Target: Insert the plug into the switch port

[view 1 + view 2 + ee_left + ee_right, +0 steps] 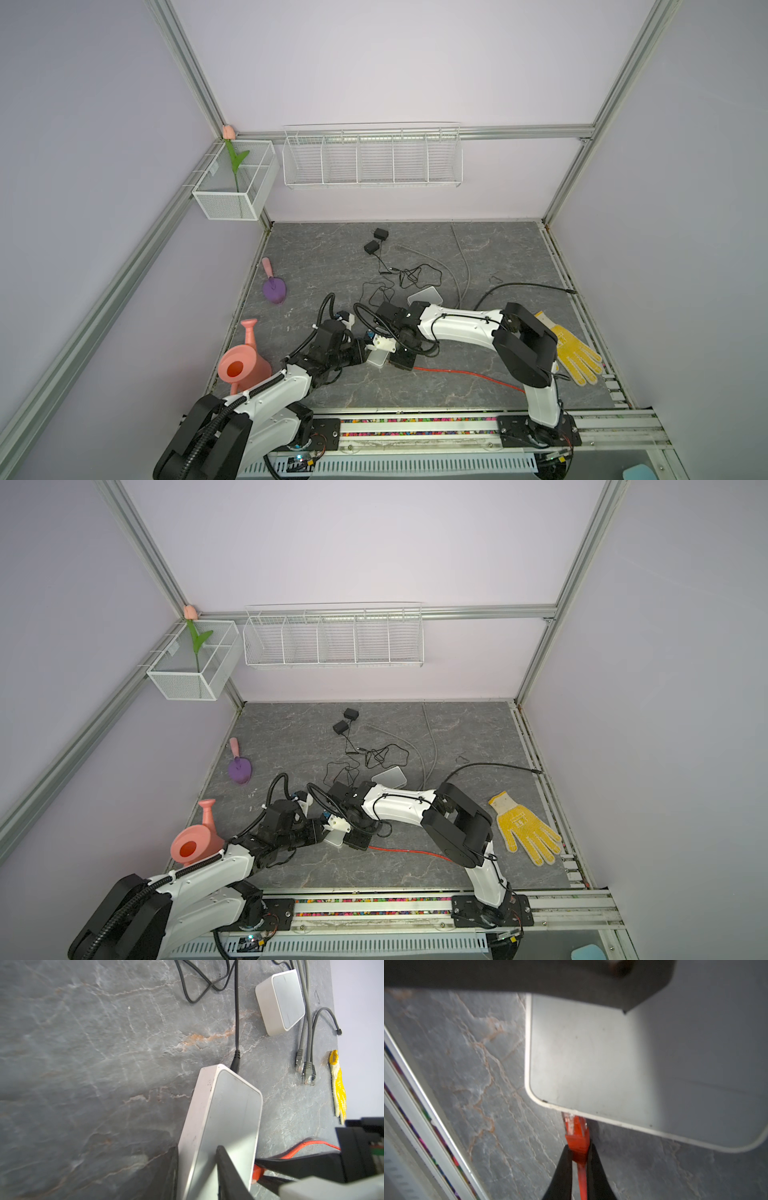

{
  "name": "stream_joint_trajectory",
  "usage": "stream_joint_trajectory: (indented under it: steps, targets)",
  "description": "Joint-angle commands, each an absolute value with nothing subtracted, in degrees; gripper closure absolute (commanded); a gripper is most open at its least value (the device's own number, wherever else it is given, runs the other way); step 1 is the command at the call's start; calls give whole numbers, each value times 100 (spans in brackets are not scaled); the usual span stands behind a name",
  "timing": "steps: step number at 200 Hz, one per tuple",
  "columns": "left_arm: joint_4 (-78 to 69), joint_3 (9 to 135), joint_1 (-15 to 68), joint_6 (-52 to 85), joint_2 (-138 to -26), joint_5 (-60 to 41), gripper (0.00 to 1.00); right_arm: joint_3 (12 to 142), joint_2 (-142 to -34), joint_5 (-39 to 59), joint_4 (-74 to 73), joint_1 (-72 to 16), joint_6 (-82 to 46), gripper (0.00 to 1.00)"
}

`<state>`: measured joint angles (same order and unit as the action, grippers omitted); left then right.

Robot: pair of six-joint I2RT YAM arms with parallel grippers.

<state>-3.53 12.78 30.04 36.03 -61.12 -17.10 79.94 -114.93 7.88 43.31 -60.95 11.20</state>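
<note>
Plug (577, 1132) tip at switch (612, 1064) edge.
Right gripper (579, 1159) pinches the plug and left gripper (197, 1151) is part open at the switch; better to push straight and slowly, without tilting.

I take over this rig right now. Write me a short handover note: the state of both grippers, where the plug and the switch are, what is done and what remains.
Left gripper: part open at the white switch, one finger on each side.
Right gripper: shut on the orange plug, behind its clear tip.
Position: the plug's tip meets the switch's edge. Its clear part shows outside, so it looks not fully seated.
Done: plug gripped and brought to the switch.
Left: push the plug home, then release.
</note>
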Motion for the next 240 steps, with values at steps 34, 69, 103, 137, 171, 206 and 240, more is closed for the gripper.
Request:
stream_joint_trajectory:
  steps: [34,69,103,137,171,206,240]
  targets:
    - [-352,891,3100,3796,-5712,-2134,70,8034,-11348,1395,3778,-6036,540,93]
    - [-373,885,3153,3771,-5708,-2121,70,7985,-11285,1392,3684,-5978,272,93]
    - [-448,888,3304,3775,-5821,-2076,71,7916,-11281,1415,3518,-5981,148,93]
    - [-478,899,3383,3762,-5861,-2083,72,7969,-11399,1391,3494,-6035,397,93]
    - [-495,915,3454,3724,-5939,-2117,72,8073,-11465,1520,3355,-6039,641,93]
    - [-586,912,3617,3718,-6049,-2241,72,8214,-11478,1538,3166,-6017,813,93]
    - [-625,872,3691,3757,-6086,-2329,72,8312,-11472,1465,2988,-6003,832,93]
